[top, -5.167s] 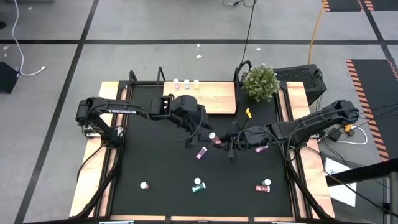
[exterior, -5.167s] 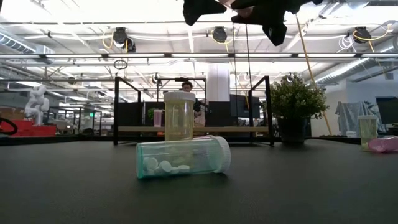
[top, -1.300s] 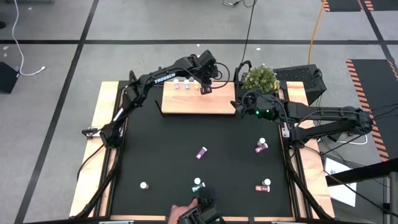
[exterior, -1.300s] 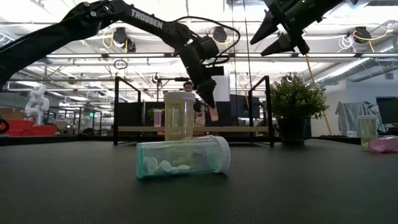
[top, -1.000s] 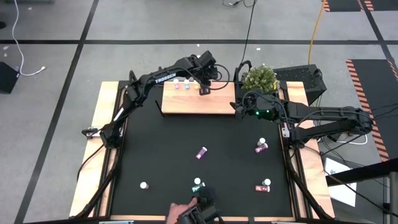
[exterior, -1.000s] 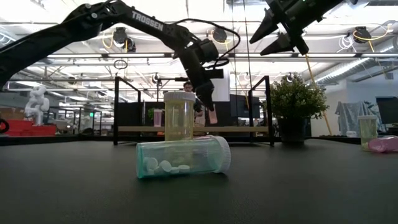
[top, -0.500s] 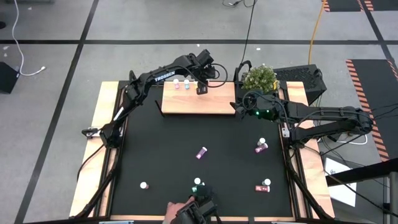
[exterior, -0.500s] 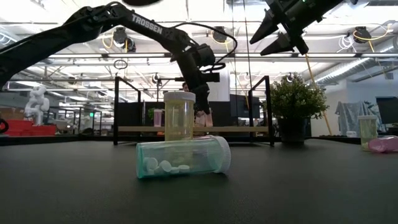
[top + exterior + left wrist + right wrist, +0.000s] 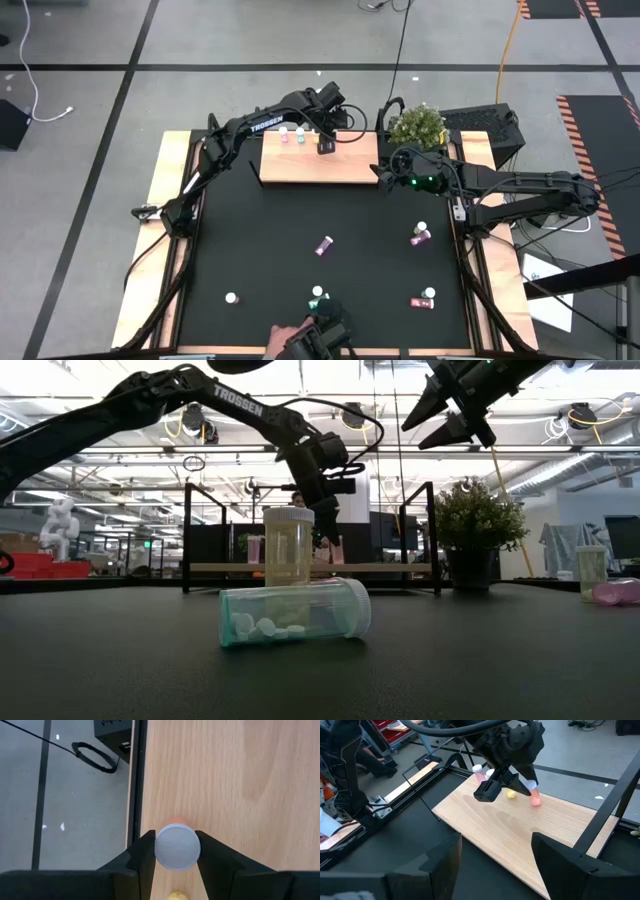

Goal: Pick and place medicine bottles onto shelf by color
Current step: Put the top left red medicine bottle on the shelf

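Observation:
The shelf (image 9: 320, 160) is a light-wood board at the table's far edge. My left gripper (image 9: 325, 143) is over its far part, shut on a pink-orange bottle with a white cap (image 9: 177, 847). Near it on the shelf stand a pink bottle (image 9: 477, 770) and a bluish one (image 9: 511, 794). My right gripper (image 9: 495, 865) hovers open off the shelf's right end, holding nothing. More bottles are on the black tabletop: magenta ones (image 9: 323, 245) (image 9: 419, 236) (image 9: 425, 298), a green one (image 9: 317, 296) and one showing a white cap (image 9: 231, 298). My left gripper pinches the bottle by its white cap (image 9: 160, 851), one finger on each side, coming from above and pointing down. The bottle hangs nearly upright below the fingers (image 9: 535, 799). Its base is at the board's surface; whether it rests there I cannot tell.
A potted plant (image 9: 418, 132) stands by the shelf's right end, close to my right arm. Black brackets (image 9: 258, 120) rise at the shelf's ends. A person's hand with a dark object (image 9: 315, 340) is at the table's near edge. Open tabletop lies between shelf and scattered bottles.
My left gripper has carried the bottle a little toward the table's left and down onto the shelf's far part, tipping from a slant to nearly upright. It has stayed shut on the cap. The hand at the near edge has shifted slightly.

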{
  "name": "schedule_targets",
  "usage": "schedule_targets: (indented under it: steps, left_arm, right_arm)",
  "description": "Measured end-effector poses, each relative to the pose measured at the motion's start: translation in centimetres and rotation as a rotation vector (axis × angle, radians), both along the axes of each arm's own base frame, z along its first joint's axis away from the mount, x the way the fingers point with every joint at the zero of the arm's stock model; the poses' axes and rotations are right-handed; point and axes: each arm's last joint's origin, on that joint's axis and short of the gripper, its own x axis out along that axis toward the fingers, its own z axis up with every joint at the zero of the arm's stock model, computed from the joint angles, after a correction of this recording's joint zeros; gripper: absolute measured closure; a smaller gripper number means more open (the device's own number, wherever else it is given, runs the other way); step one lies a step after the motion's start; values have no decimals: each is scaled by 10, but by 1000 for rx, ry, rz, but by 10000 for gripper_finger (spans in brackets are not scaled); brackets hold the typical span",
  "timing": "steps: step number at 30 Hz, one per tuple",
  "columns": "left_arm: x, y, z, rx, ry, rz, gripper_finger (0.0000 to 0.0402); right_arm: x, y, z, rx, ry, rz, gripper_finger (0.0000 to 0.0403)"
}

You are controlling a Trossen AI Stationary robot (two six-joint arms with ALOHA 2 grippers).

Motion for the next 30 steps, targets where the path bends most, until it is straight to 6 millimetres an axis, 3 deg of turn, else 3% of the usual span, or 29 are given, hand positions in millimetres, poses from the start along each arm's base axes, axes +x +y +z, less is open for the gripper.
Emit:
schedule_targets:
  steps: [8,22,30]
  left_arm:
    - [-1,2,0,-10,-2,20,266]
    - [-4,0,-3,-49,26,53,201]
    - [-4,0,-2,-46,28,61,194]
  right_arm:
    - [0,0,0,0,0,0,166]
    - [-1,0,1,13,-16,-7,166]
    - [-1,0,1,20,-21,-10,166]
